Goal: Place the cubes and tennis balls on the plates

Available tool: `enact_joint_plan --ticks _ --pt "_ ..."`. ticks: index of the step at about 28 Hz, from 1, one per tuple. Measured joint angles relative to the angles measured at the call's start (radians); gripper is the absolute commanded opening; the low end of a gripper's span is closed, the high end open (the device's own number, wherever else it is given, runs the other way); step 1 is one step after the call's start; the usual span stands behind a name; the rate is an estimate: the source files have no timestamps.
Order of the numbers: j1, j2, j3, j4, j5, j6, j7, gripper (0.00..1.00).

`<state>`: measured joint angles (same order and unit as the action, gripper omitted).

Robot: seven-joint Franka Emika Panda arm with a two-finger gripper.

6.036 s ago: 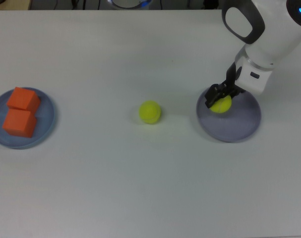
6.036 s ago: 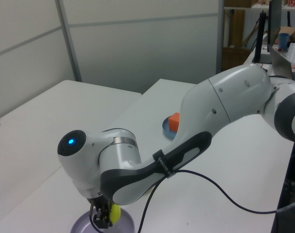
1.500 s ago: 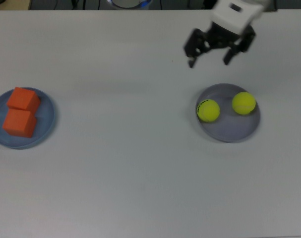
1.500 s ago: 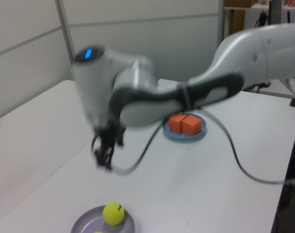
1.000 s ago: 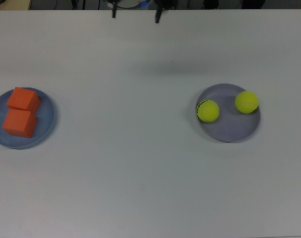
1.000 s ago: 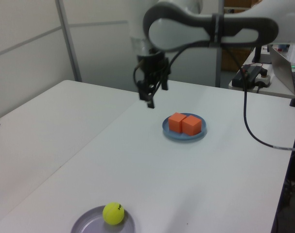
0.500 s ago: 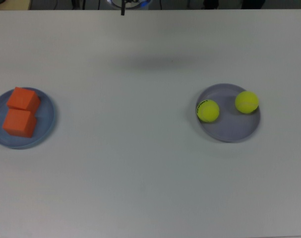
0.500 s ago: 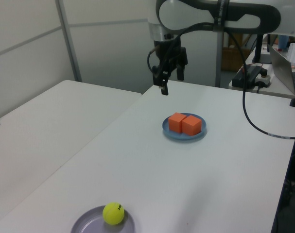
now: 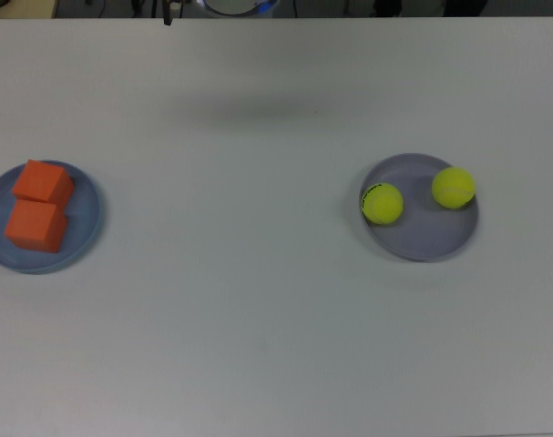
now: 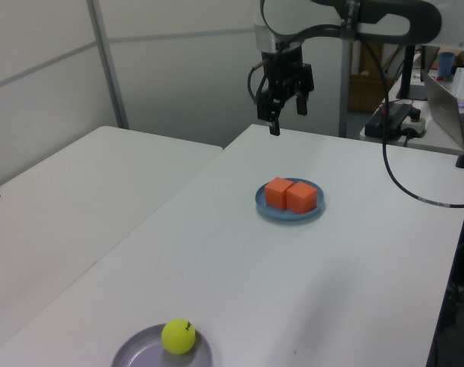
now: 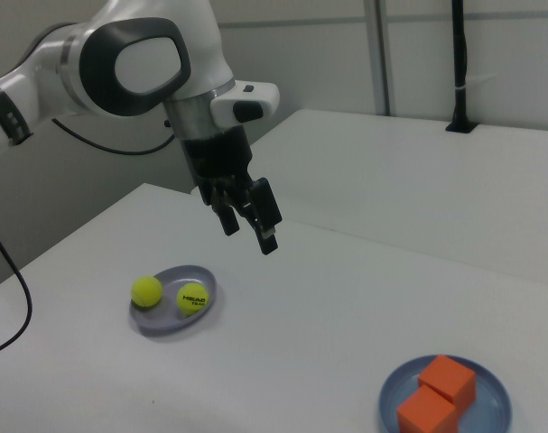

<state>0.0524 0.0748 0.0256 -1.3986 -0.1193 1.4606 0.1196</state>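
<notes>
White arm [image 11: 93,63], grey joints; black gripper [image 11: 248,216]; black cable [image 10: 403,183].

lab, white tables [image 10: 308,252], partition walls [image 10: 178,69]

Item count: two orange cubes [image 9: 42,182] [image 9: 35,226]; two tennis balls [image 9: 383,204] [image 9: 453,188]; two plates, one blue [image 9: 87,235] and one lavender-grey [image 9: 425,238]; one robot arm [image 11: 138,63].

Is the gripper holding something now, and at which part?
Nothing is held: the black two-finger gripper hangs open and empty above the white table.
</notes>
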Motion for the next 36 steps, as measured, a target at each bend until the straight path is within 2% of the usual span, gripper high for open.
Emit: enact_joint_plan --ticks 36 --pt "-0.011 -0.027 0.000 0.000 0.012 0.000 -0.013 1.00"
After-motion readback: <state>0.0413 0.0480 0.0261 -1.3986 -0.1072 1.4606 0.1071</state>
